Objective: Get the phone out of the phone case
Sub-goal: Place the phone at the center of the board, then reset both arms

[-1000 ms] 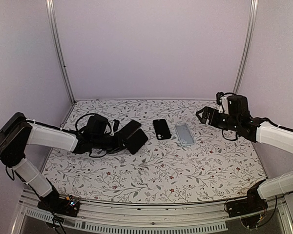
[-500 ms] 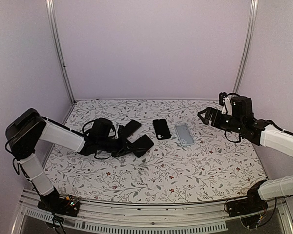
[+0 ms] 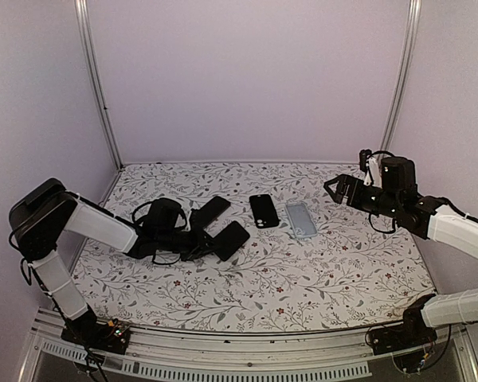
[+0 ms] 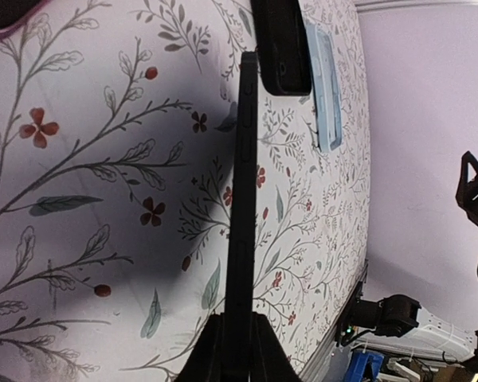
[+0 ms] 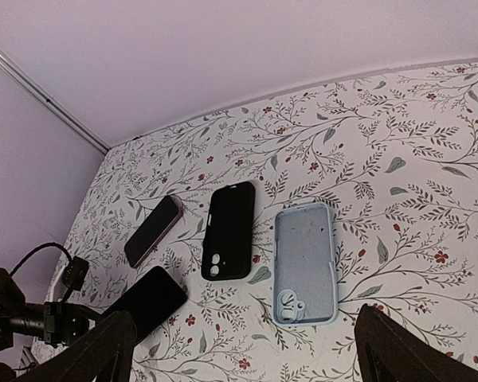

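Pinching the black phone (image 3: 231,239) by one end, the left pincer (image 3: 197,241) holds it low at the left side of the counter (image 3: 319,278), likely so it can be laid down flat. I cannot tell if the phone touches the counter. A blue case (image 3: 301,217) lies empty, open side up, near the middle, with a black case (image 3: 264,210) just beside it. The right pincer (image 3: 335,189) hangs spread wide and empty by the far right corner, out of the way.
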`<state>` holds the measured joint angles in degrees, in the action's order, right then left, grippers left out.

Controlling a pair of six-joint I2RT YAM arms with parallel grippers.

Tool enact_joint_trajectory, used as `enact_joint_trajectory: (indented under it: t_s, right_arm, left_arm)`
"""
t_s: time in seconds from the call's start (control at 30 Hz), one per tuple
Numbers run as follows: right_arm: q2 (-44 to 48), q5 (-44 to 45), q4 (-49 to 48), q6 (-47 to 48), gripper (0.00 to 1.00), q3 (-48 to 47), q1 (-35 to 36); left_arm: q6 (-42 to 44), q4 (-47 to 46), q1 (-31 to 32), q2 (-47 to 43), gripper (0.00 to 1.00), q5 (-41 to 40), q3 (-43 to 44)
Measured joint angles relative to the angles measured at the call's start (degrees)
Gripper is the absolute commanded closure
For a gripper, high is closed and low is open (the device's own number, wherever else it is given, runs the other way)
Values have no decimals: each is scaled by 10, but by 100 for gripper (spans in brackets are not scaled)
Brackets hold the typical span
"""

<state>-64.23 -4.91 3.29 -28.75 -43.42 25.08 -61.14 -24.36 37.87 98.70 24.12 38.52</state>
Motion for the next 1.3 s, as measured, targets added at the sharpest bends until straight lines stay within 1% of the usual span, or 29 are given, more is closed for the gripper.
enact_joint_trajectory:
  t_s: [0.1, 0.27, 0.33, 0.57, 0.77, 0.8, 0.9, 0.97, 1.0, 1.03, 1.17, 1.3]
  right_arm:
    - [0, 0, 1, 0, 1, 0, 0]
    - [0, 0, 2, 0, 1, 0, 0]
    - [1, 0, 2, 0, 1, 0, 0]
    - [15, 4, 6, 4, 1, 0, 0]
    - [28, 30, 14, 22, 1, 0, 0]
    - [30, 40, 16, 29, 1, 0, 0]
    - [33, 71, 16, 51, 1, 0, 0]
    - [38, 94, 13, 76, 1, 0, 0]
    - [40, 108, 9, 88, 1, 0, 0]
    - [43, 120, 5, 96, 1, 0, 0]
    - [57, 149, -7, 113, 1, 0, 0]
    - [71, 155, -17, 123, 1, 0, 0]
  left_arm:
    - [0, 0, 2, 0, 82, -6, -4]
    - [6, 26, 8, 0, 68, -25, -7]
    - [12, 40, 12, -1, 63, -36, -7]
    - [46, 108, 21, -17, 51, -89, -6]
    - [97, 191, 23, -57, 44, -158, 21]
    - [110, 212, 23, -65, 42, -172, 30]
    - [156, 286, 21, -96, 21, -243, 65]
    - [186, 326, 13, -124, 4, -301, 93]
    - [207, 338, 8, -138, 1, -323, 102]
    - [223, 347, -3, -160, 1, -352, 111]
    - [307, 363, -51, -242, 1, -423, 118]
    - [379, 367, -75, -301, 1, -468, 118]
